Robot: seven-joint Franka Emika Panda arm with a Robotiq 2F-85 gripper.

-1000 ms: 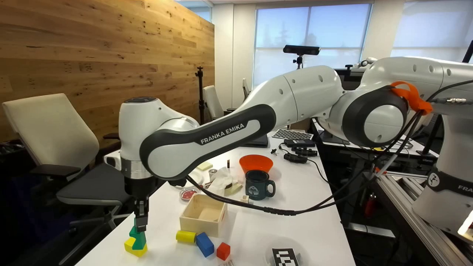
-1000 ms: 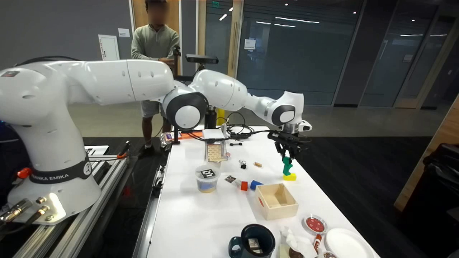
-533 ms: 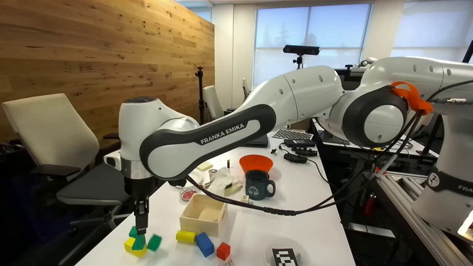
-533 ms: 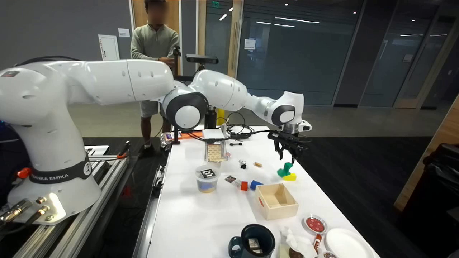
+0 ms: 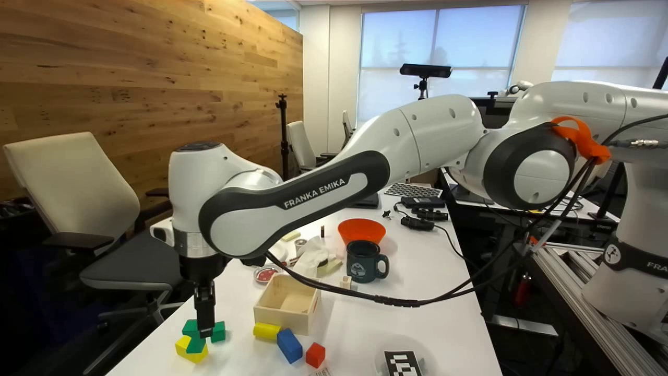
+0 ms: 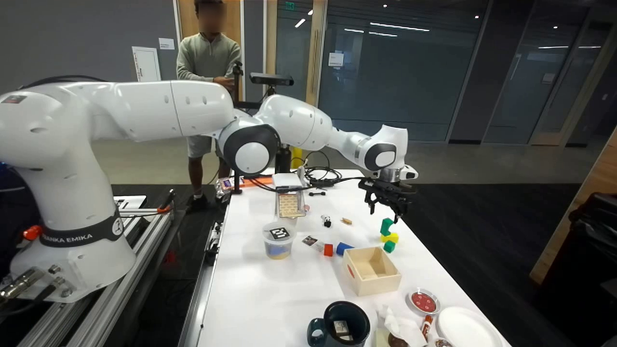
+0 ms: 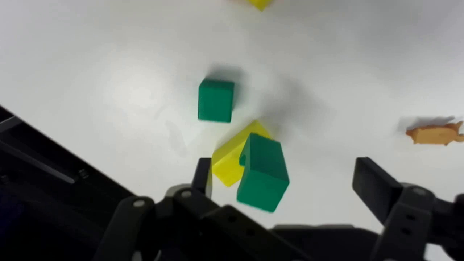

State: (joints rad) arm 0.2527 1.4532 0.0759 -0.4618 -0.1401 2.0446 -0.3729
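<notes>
With jaws spread, pinching nothing, hovering close to 1 notched green block (image 7: 264, 170), raised by 1 yellow block (image 7: 229, 156) beneath; near 1 green cube (image 7: 216, 102).

In the wrist view the bottom edge cut off the body of the gripper (image 7: 287, 176), the top edge spared only a corner of a yellow piece (image 7: 260, 3), and the right edge clipped a small orange figure (image 7: 433, 135) — while a notched green block (image 7: 266, 172) hid part of the yellow block (image 7: 229, 163). In an exterior view the bottom edge cropped the dark mug (image 6: 332, 337) and the white plate (image 6: 467, 326), the print on a little card (image 6: 311, 241) was too small to read, and the person (image 6: 208, 55) was blurred at the face — and cropped at the top
</notes>
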